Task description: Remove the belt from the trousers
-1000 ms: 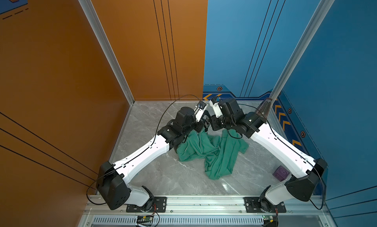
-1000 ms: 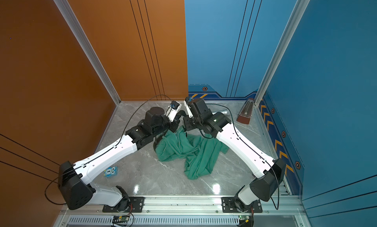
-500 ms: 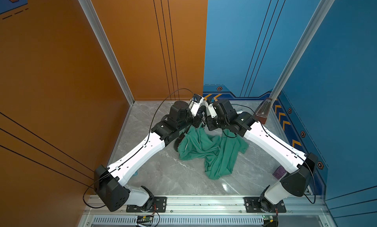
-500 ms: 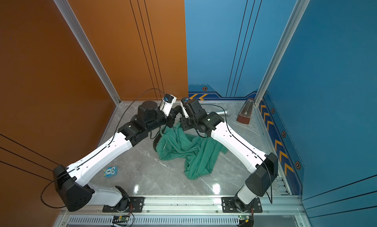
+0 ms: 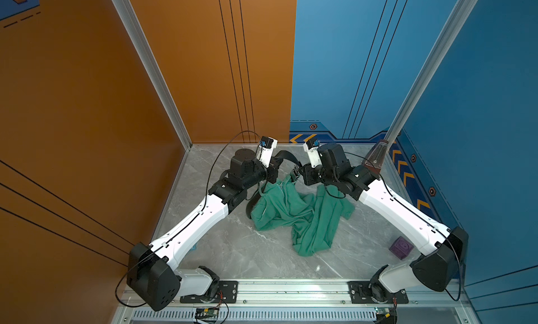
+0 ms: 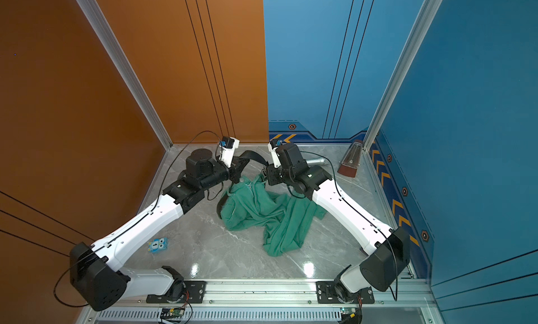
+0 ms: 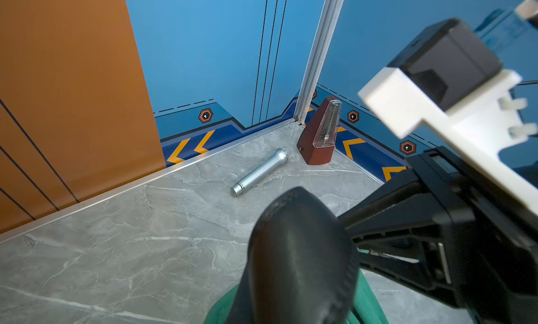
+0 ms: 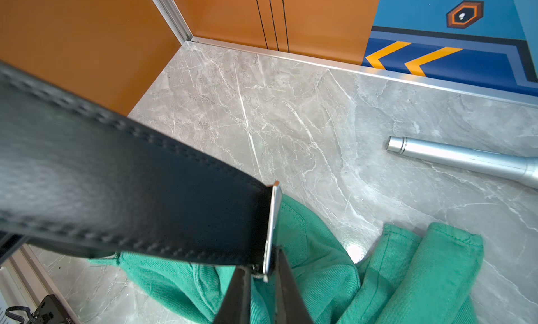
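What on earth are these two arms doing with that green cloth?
They are taking a black belt out of teal-green trousers that lie crumpled beneath them. The right gripper pinches the belt's silvery buckle. The left gripper is shut on the strap further along, so the strap arches between them above the cloth. A dark loop at the trousers' edge suggests the belt is not fully out yet.
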Tool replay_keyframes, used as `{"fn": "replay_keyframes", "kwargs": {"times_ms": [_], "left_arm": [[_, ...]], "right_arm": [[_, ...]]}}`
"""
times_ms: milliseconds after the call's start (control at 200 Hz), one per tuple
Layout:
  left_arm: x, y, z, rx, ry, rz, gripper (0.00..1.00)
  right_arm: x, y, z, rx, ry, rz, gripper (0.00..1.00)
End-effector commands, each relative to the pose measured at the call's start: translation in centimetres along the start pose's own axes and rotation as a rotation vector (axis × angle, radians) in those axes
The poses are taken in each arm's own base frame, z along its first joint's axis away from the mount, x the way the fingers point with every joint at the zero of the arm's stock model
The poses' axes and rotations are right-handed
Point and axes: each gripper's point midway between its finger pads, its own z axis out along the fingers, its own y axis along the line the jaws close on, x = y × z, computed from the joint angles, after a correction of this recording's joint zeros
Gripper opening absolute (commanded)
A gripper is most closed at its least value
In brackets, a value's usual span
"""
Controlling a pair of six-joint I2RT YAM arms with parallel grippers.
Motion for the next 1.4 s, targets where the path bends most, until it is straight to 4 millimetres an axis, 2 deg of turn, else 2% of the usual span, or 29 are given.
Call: {"fn": "replay_keyframes", "kwargs": {"times_ms": [0, 125, 275, 460, 641, 821, 916, 1021, 1136, 1311, 1396], "left_arm": [[-3.6, -1.5, -1.5, 0.062, -0.126, 0.015, 0.00], [-4.1, -1.5, -2.0, 0.058, -0.142, 0.017, 0.00], [-7.4, -2.2, -4.2, 0.095, -0.239, -0.022, 0.00], [-10.1, -3.1, -6.6, 0.134, -0.307, -0.049, 0.00], [-9.3, -2.2, -6.4, 0.111, -0.292, -0.085, 0.00], [-9.4, -0.6, -6.4, 0.113, -0.325, -0.182, 0.00], [-10.1, -0.7, -7.0, 0.132, -0.346, -0.189, 0.00], [-10.5, -1.1, -7.3, 0.149, -0.352, -0.183, 0.00], [-10.0, -0.6, -7.3, 0.137, -0.347, -0.191, 0.00], [-9.9, -0.6, -7.4, 0.153, -0.354, -0.192, 0.00], [-9.4, -0.5, -6.9, 0.153, -0.341, -0.184, 0.00]], "right_arm": [[0.2, -2.0, -1.2, 0.069, 0.008, 0.038, 0.00], [0.8, -2.4, -0.7, 0.098, 0.031, 0.028, 0.00], [2.4, -3.0, 0.7, 0.122, 0.087, 0.022, 0.00], [3.3, -3.2, 1.9, 0.128, 0.122, 0.016, 0.09], [3.2, -2.8, 2.3, 0.108, 0.117, 0.013, 0.03], [3.7, -2.8, 2.6, 0.101, 0.129, 0.010, 0.05], [4.6, -3.3, 3.2, 0.111, 0.150, 0.008, 0.11], [5.2, -3.6, 3.8, 0.106, 0.158, 0.022, 0.07], [5.2, -3.8, 4.2, 0.082, 0.143, 0.057, 0.05], [5.7, -4.2, 5.2, 0.037, 0.143, 0.117, 0.11], [5.7, -4.1, 5.2, 0.026, 0.141, 0.120, 0.05]]}}
